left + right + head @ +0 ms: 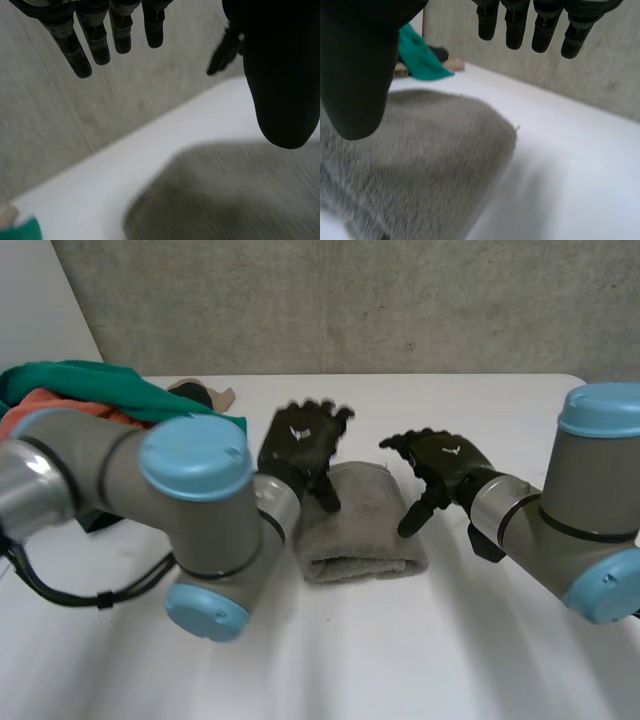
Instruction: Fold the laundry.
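Towel (362, 530) lying folded and grey in the middle of the bench (420, 670), and we've got both hands hanging just over it. Our left hand (300, 440) is above the far left corner, fingers (92, 45) straight and spread, holding nothing. Our right hand (440, 465) is over the right edge, fingers (520, 25) loosely bent, empty too.

Now the risk: that fold looks thick and soft, so if we come down off-centre or catch just the top layer, we peel it open. A sideways brush from either thumb could drag the bundle askew. And at the left, the green cloth (110, 385) and orange cloth (55, 405) are heaped close to our left arm, so a wide swing could sweep them along.
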Tool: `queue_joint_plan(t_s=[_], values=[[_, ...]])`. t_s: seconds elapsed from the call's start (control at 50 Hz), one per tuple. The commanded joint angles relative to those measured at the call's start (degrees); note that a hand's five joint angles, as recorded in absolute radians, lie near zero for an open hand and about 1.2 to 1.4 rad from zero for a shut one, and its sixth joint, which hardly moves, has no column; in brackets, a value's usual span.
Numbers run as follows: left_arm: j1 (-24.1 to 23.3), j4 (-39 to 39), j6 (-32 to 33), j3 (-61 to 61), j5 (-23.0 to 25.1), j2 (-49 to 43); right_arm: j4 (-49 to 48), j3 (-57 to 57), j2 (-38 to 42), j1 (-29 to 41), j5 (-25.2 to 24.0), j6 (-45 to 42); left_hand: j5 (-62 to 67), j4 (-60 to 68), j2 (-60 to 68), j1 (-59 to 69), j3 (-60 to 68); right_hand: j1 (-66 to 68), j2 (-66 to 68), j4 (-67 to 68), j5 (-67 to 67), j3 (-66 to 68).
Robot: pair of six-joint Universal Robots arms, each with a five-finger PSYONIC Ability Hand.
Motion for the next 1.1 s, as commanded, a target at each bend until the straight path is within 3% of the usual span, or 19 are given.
queue_joint_plan(t_s=[0.02,0.2,0.28,0.42,0.58,0.66,0.68,0.78,0.86,1.06,1.1], values=[[-1.03,-5.71,0.71,0.93,-5.51,-5.84,4.22,-6.78,9.35,0.25,-0.94,-3.38,-0.58,0.55,0.31,1.13,0.18,-2.75,-2.11,-1.85,-2.66,-1.89],[-0.24,-9.84,0.97,0.67,-5.16,-8.04,6.16,-8.98,12.70,-0.02,0.11,-12.43,-0.41,0.72,0.47,1.30,0.34,-2.75,-2.11,-1.85,-2.66,-1.89],[3.00,-10.46,0.97,0.76,-4.90,-7.25,7.56,-8.98,11.82,-0.37,0.20,-14.37,-0.58,0.55,0.31,1.13,0.18,-2.34,-1.69,-1.44,-2.25,-1.48],[4.07,-10.19,2.29,1.37,-0.69,-2.60,6.51,-5.82,6.29,-1.60,0.72,-13.85,-1.42,-0.29,-0.53,0.29,-0.67,-1.82,-1.18,-0.93,-1.74,-0.96],[7.14,-9.75,3.08,4.18,13.54,5.76,-5.78,7.87,-1.09,-3.62,6.35,-7.27,-1.25,-0.12,-0.36,0.46,-0.50,-2.75,-2.11,-1.85,-2.66,-1.89],[8.29,-11.42,2.82,6.64,24.17,6.64,-6.40,11.93,-2.07,-3.97,5.21,-3.84,-0.91,0.21,-0.03,0.80,-0.16,-2.75,-2.11,-1.85,-2.66,-1.89],[8.37,-12.90,2.82,7.26,28.80,6.55,-6.58,12.55,-2.07,-3.97,4.86,-3.22,-0.75,0.38,0.14,0.96,0.01,-2.75,-2.11,-1.85,-2.66,-1.89],[8.55,-15.55,2.65,8.76,38.42,6.03,-7.90,13.87,-1.19,-3.36,0.65,0.30,-0.58,0.55,0.31,1.13,0.18,-2.33,-1.69,-1.43,-2.25,-1.47],[8.38,-15.46,2.73,8.84,39.48,5.94,-9.92,13.35,0.91,-3.18,-1.73,4.08,-0.58,0.55,0.31,1.13,0.18,-0.82,-0.18,0.08,-0.73,0.04],[7.76,-15.46,2.64,8.49,39.40,5.24,-11.59,8.08,8.65,1.48,-1.30,5.23,-0.58,0.55,0.31,1.13,0.18,5.23,5.87,6.13,5.32,6.09],[7.76,-15.38,2.64,8.40,39.40,5.24,-11.68,7.20,9.70,1.48,-1.21,5.23,-0.58,0.55,0.31,1.13,0.18,11.59,12.23,12.49,11.68,12.45]])
